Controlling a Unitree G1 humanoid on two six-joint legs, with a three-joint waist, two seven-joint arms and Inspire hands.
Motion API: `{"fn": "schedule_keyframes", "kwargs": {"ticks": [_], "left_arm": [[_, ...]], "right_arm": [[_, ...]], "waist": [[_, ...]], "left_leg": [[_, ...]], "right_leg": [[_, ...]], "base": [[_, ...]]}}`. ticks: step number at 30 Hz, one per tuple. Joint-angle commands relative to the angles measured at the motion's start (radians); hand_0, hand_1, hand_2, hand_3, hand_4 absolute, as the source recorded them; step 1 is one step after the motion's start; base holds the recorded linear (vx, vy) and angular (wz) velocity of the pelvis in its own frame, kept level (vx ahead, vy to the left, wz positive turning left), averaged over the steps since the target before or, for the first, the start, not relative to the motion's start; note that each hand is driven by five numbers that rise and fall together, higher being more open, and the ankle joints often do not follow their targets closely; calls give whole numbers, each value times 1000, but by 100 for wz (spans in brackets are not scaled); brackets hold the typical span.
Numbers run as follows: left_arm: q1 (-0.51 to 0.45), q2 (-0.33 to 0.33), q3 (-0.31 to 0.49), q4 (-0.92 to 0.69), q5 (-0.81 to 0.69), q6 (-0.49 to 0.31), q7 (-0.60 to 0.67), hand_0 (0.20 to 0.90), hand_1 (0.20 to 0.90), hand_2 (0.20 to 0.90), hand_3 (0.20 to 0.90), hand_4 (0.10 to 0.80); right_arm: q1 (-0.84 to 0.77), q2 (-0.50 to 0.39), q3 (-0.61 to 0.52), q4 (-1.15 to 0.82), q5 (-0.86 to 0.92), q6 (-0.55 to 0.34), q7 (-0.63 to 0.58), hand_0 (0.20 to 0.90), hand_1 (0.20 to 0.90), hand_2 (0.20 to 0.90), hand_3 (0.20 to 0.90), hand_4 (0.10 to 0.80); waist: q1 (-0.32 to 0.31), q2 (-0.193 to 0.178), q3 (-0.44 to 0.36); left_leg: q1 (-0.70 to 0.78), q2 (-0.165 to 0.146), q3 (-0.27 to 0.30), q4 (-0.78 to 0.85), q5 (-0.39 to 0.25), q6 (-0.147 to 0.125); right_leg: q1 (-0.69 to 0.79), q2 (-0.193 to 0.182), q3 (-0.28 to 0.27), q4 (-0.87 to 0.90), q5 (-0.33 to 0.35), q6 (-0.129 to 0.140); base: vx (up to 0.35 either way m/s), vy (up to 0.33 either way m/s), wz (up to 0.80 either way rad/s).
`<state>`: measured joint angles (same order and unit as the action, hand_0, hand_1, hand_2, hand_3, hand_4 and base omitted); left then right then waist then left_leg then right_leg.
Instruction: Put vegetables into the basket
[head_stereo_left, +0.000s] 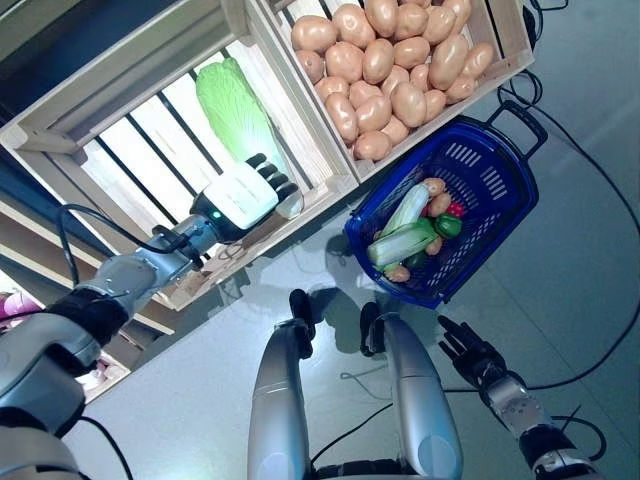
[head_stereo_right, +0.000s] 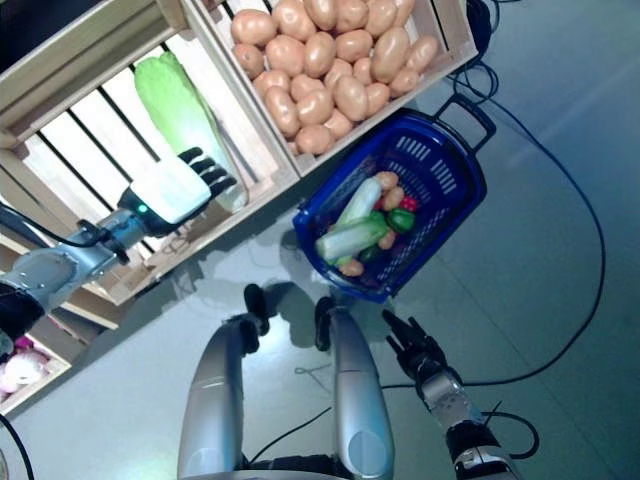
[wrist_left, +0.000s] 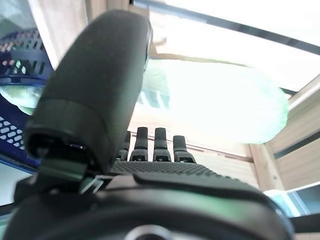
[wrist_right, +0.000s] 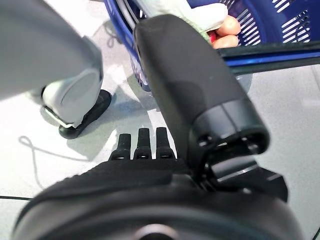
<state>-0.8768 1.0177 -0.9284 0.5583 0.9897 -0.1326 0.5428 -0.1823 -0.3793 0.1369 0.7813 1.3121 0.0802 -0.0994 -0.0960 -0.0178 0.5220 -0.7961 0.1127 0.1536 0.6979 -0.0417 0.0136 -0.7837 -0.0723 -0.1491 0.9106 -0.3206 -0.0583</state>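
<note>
The blue basket (head_stereo_left: 500, 190) stands on the floor in front of the wooden stand. In it lie two long pale green cabbages (head_stereo_left: 400, 242), some potatoes, a green pepper (head_stereo_left: 447, 226) and a small red vegetable. My left hand (head_stereo_left: 243, 195) reaches into the stand's left crate (head_stereo_left: 120, 100), its fingers straight at the lower end of a long green napa cabbage (head_stereo_left: 240, 110); the cabbage also shows in the left wrist view (wrist_left: 220, 100). My right hand (head_stereo_left: 468, 352) is low, just in front of the basket, with straight fingers and nothing in it.
A second crate (head_stereo_left: 505, 45) of potatoes stands behind the basket, on the same stand. Black cables (head_stereo_left: 600, 190) run over the grey floor to the right of the basket. A lower shelf (head_stereo_left: 120, 360) of the stand is at the left.
</note>
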Motion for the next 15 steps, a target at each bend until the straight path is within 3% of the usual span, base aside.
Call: {"fn": "schedule_keyframes", "kwargs": {"ticks": [1, 5, 15], "left_arm": [[-104, 27, 128, -17, 36, 37, 156, 900, 900, 900, 900, 800], [-117, -3, 132, -6, 59, 5, 203, 900, 900, 900, 900, 800], [-199, -27, 78, 27, 57, 39, 126, 900, 900, 900, 900, 800]], "right_arm": [[61, -38, -1, -68, 23, 9, -30, 900, 900, 900, 900, 800], [62, -22, 4, -64, 14, 4, -27, 900, 900, 900, 900, 800], [36, -37, -10, -3, 7, -14, 29, 900, 900, 900, 900, 800]], "waist": [[-18, -7, -2], [-24, 0, -2], [-47, 6, -2]], "left_leg": [[38, 7, 19, 110, -186, 9], [28, 0, 19, 110, -191, 1], [24, -1, 36, 91, -182, -4]], "right_leg": [[46, -4, -5, -52, 65, 23], [27, -6, 7, -45, 66, 31], [7, -5, 29, -63, 86, 43]], "base": [[0, 0, 0], [-4, 11, 0], [-1, 25, -2]]}}
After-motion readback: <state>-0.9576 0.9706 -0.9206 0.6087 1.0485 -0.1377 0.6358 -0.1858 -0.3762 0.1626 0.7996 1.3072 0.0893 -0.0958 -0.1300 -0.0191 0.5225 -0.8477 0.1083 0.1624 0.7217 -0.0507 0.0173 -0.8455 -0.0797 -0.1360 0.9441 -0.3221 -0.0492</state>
